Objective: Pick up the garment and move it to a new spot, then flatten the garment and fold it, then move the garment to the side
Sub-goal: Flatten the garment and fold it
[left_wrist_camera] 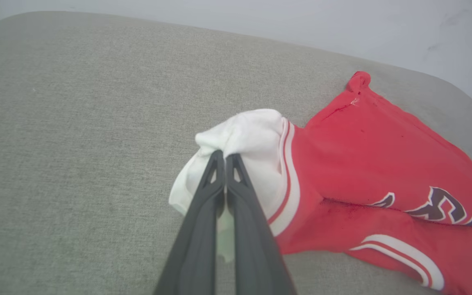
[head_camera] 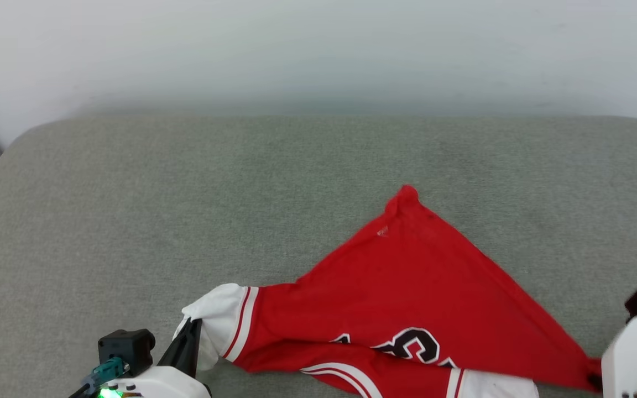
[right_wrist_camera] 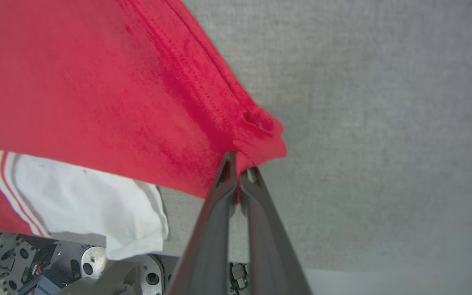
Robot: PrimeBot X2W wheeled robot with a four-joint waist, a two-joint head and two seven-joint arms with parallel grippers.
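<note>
The garment lies on a grey-green cushion, at about 5 o'clock from the cushion's middle in the head view. Its red body is drawn out into a flat triangle. The peak points to 12 o'clock, and the long base runs from 8 o'clock to 4 o'clock between the two hands. Part of the black, white-edged number shows near the 6 o'clock edge.

The left hand comes in low from 7 o'clock, its dark fingers slanting toward 1 o'clock. In the left wrist view the two fingers are pressed together, pinching the bunched end of a white sleeve just outside its red-and-white trim.

The right hand sits at 4 o'clock in the head view, with its white wrist housing against the frame's edge. In the right wrist view its fingers rise from 6 o'clock and meet at the centre. They are closed on the red hem corner, and a fold of cloth is caught between the tips. From there the fabric stretches away toward 10 o'clock. At 8 o'clock in that view, the other white sleeve hangs past the cushion's near edge, over the robot's base.
</note>
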